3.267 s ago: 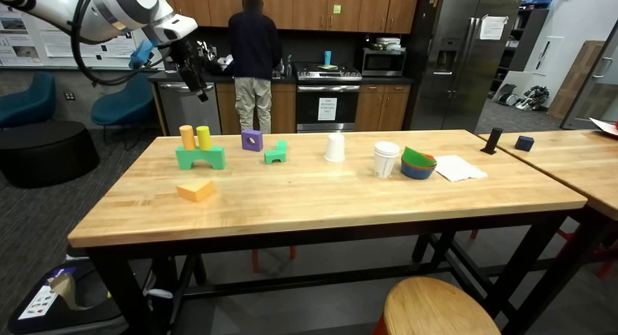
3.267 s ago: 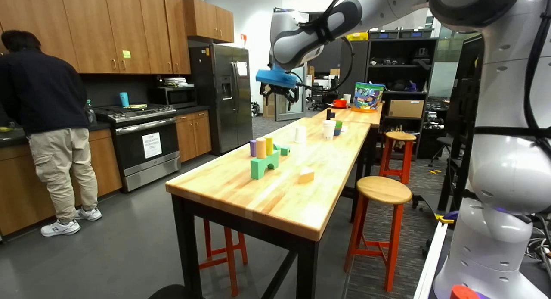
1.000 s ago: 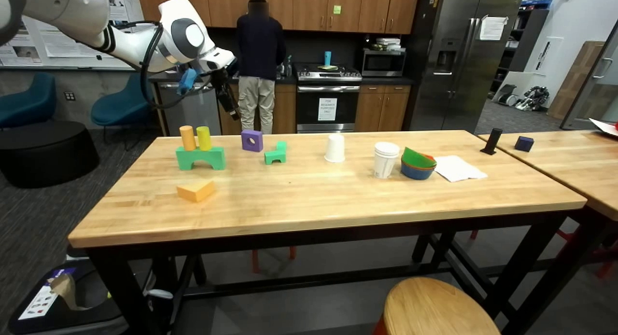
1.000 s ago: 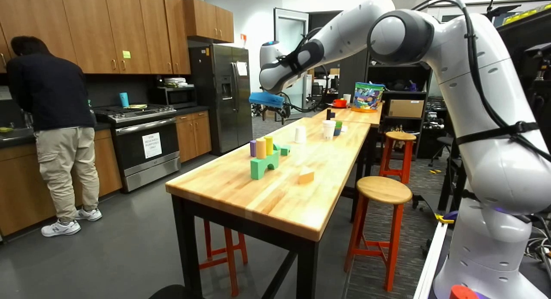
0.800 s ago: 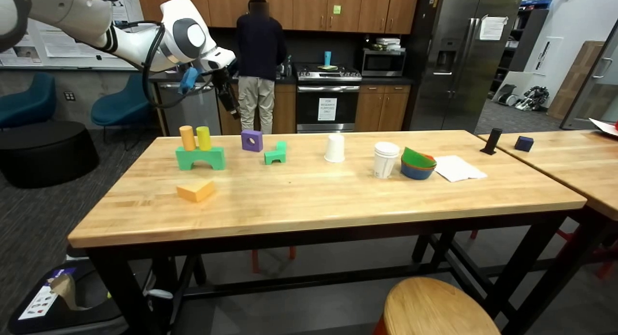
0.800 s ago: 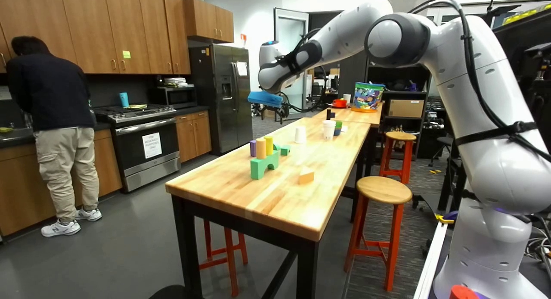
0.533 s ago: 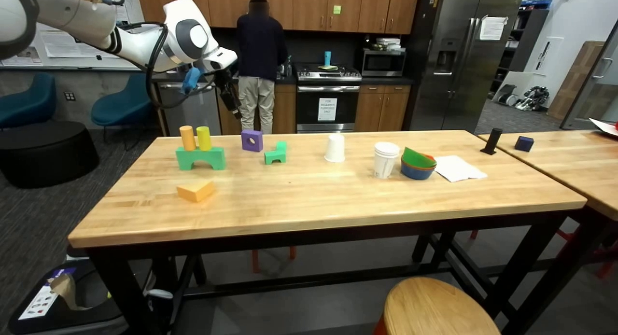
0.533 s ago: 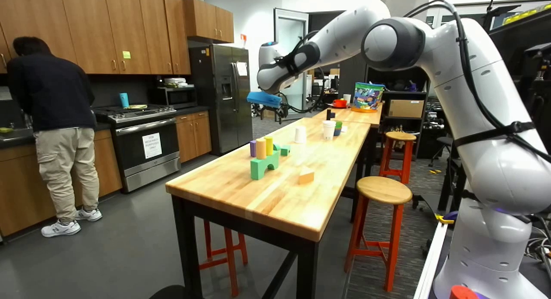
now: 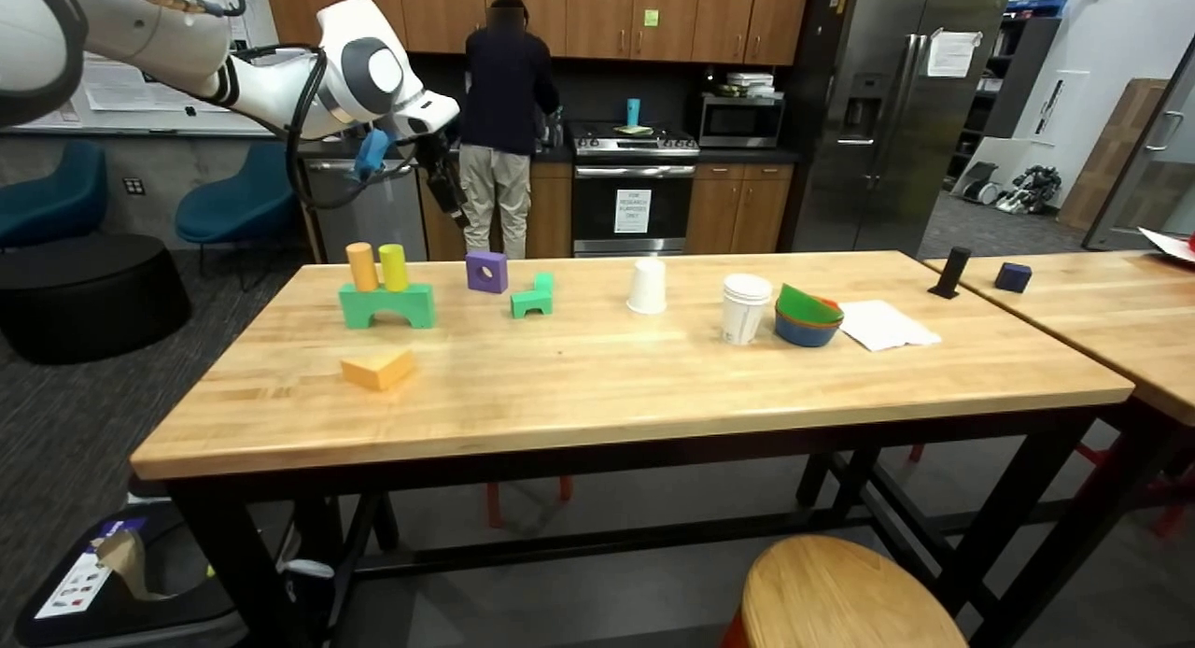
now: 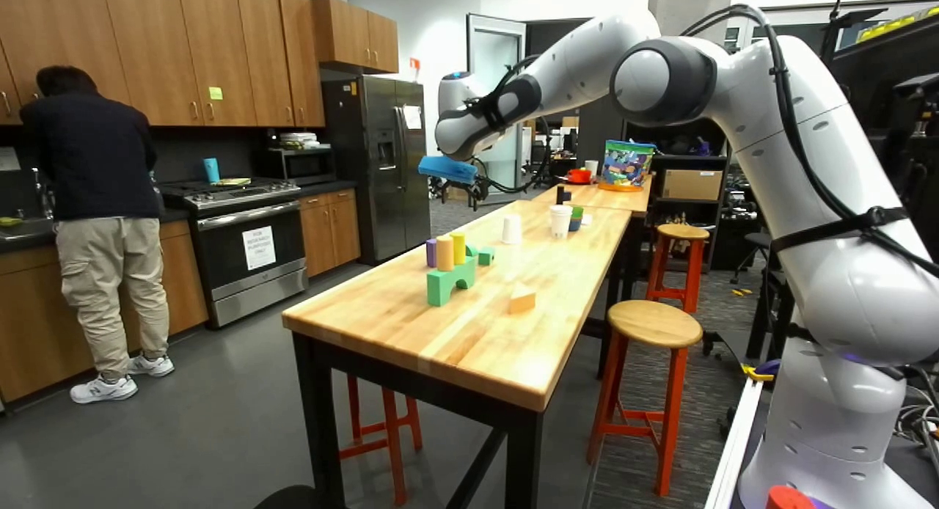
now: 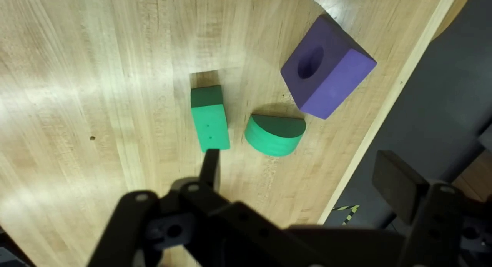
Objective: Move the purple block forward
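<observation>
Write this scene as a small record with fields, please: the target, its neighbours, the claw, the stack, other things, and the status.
target: purple block with a round hole, on the table, near its edge
neighbours: green half-round, green block
robot: claw open, holding nothing, away from the purple block
stack: orange cylinder and yellow cylinder, upright on the green arch
other things: wedge, upturned cup, bowls
status: purple block not yet gripped
</observation>
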